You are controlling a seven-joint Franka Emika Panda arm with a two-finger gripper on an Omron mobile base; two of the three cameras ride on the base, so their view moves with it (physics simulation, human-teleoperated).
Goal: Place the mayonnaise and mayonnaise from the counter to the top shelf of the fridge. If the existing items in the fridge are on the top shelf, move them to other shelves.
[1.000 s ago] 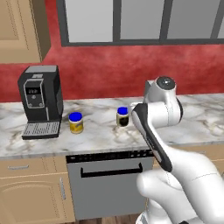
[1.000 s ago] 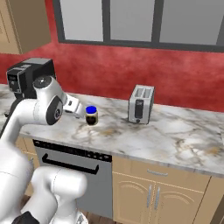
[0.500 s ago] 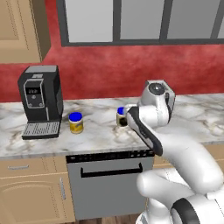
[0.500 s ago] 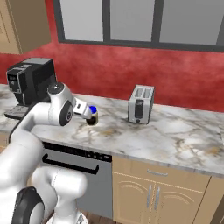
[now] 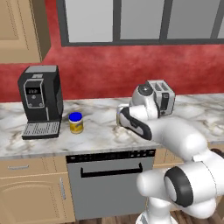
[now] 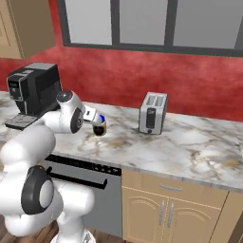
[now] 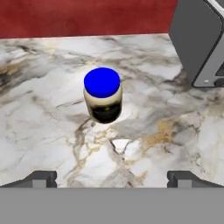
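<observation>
Hand view gives you the gripper (image 7: 111,178) with its 2 dark fingertips (image 7: 40,178) spread wide apart, holding nothing, low over the marbled surface (image 7: 48,122). Straight ahead of it, apart from both tips, stands the darker mayonnaise jar (image 7: 103,95), upright, blue lid up. Beyond that jar and to its right in this view you see the grey toaster (image 7: 199,41).

In the right base view the gripper (image 6: 95,118) sits just beside the same jar (image 6: 100,128), at the end of the arm's wrist. The toaster (image 6: 153,113) stands further along the surface (image 6: 190,147).

In the left base view you find the 2nd, yellowish mayonnaise jar (image 5: 76,123) upright on the surface (image 5: 96,135), just beside the black coffee machine (image 5: 40,100) and well apart from the arm.
</observation>
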